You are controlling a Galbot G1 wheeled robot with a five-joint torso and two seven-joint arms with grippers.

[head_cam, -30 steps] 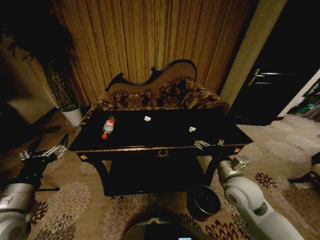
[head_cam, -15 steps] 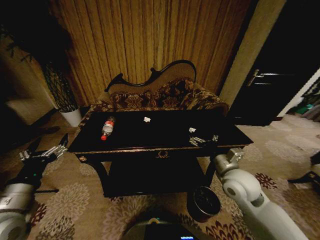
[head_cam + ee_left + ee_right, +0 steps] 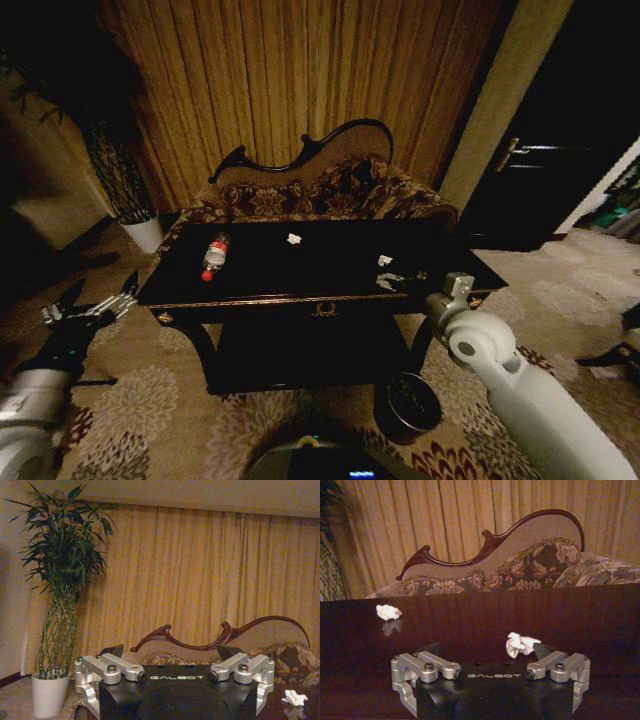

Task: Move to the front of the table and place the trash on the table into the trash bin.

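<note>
The glossy black table [image 3: 320, 265] stands in front of me. A clear bottle [image 3: 215, 254] with a red cap lies at its left end. One white crumpled scrap [image 3: 293, 238] sits near the far edge and another scrap [image 3: 384, 260] lies right of centre. My right gripper [image 3: 393, 281] is open, low over the tabletop, just short of that nearer scrap [image 3: 520, 644]. The farther scrap [image 3: 388, 612] lies beyond it. My left gripper [image 3: 92, 306] hangs open off the table's left end. The round dark trash bin [image 3: 408, 402] stands on the carpet under the table's right front corner.
A carved patterned sofa [image 3: 320, 190] sits right behind the table, against gold curtains. A tall plant in a white pot [image 3: 146, 232] stands at the back left. A dark door [image 3: 530, 180] is at the right. Patterned carpet surrounds the table.
My right gripper has moved forward and left over the tabletop, nearing the right-hand scrap. The left arm has also moved.
</note>
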